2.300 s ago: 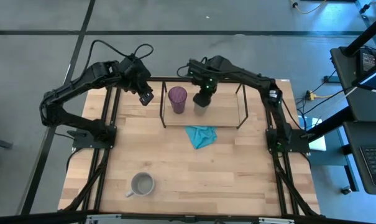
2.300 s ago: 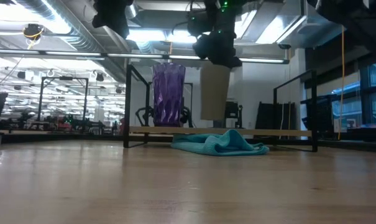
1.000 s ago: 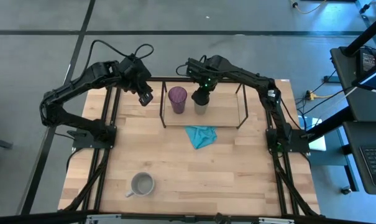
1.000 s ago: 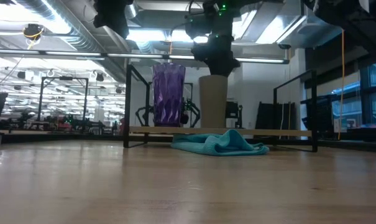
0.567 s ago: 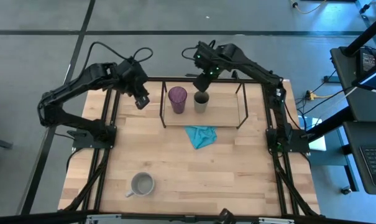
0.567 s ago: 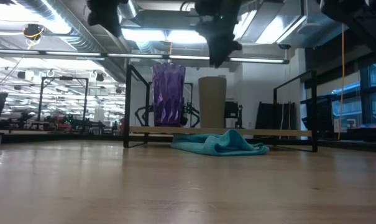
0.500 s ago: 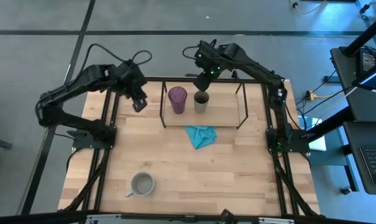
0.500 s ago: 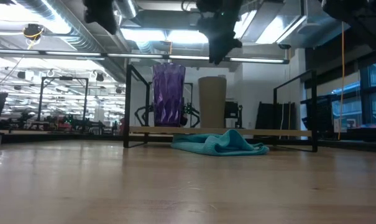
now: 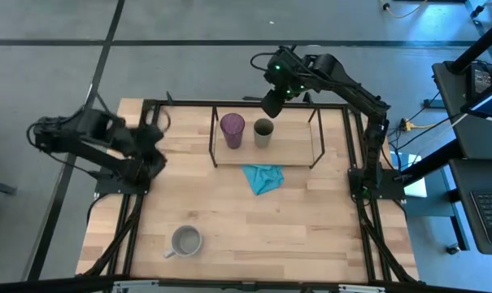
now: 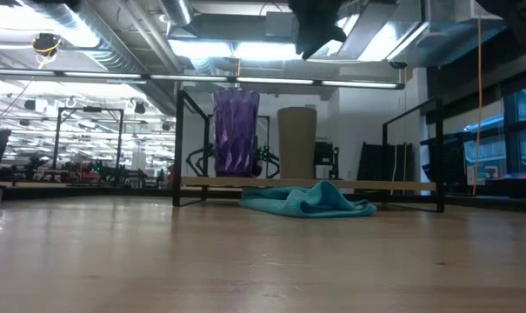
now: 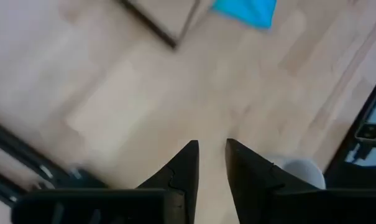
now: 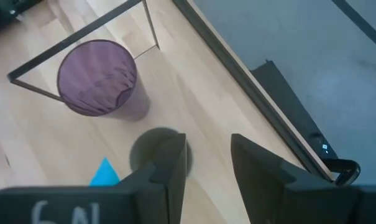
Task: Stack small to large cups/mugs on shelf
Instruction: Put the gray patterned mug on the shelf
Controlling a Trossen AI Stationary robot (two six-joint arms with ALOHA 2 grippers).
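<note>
Progress looks about two-thirds: tumbler [image 9: 232,129] and green cup [image 9: 263,133] sit side by side on the shelf [image 9: 294,148], mug [image 9: 185,241] waits near the bench's front edge, right hand [image 9: 272,103] hovers empty, narrowly parted, left hand [image 11: 211,163] likewise.

Cup released on the shelf.
Right end effector [image 9: 272,104] let go of the olive cup [image 9: 263,132] and rose; left arm swung back.

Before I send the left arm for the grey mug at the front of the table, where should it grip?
Grip the grey mug by its rim, coming straight down. It stands upright, mouth up, alone on the table. Its handle points front-left, so pinch the wall on the opposite side. The left gripper is closest.
</note>
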